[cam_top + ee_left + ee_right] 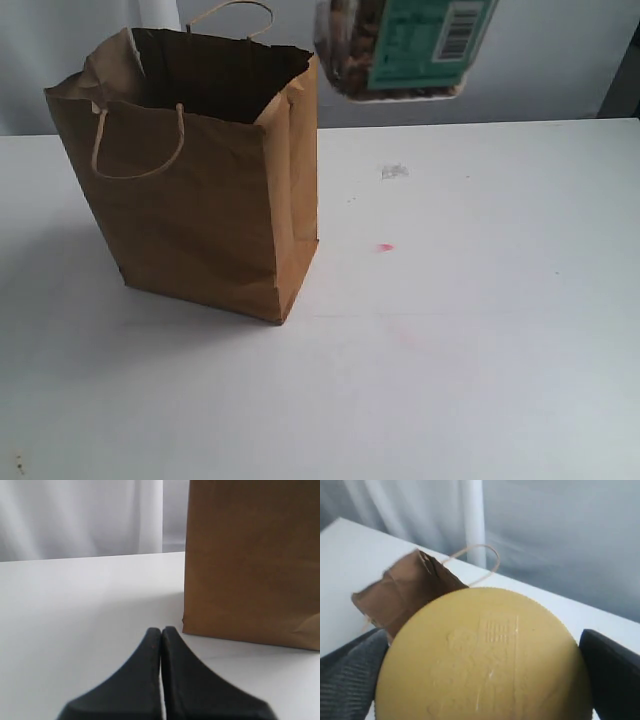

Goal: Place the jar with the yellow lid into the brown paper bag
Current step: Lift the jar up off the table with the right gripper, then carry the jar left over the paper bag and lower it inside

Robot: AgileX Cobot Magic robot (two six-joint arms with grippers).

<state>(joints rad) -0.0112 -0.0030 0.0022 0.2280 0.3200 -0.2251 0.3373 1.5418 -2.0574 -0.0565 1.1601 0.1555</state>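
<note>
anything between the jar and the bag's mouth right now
No separate object. The yellow-lidded jar, held by the right gripper, hangs beside the open brown paper bag; only the bag's own side rim lies between, and the jar's base looks level with it.

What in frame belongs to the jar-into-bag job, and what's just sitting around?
Job: yellow-lidded jar, held aloft by right claw; brown paper bag, upright, mouth open.
Not job: left claw, shut and empty near the bag; red mark and grey smudge on table.
</note>
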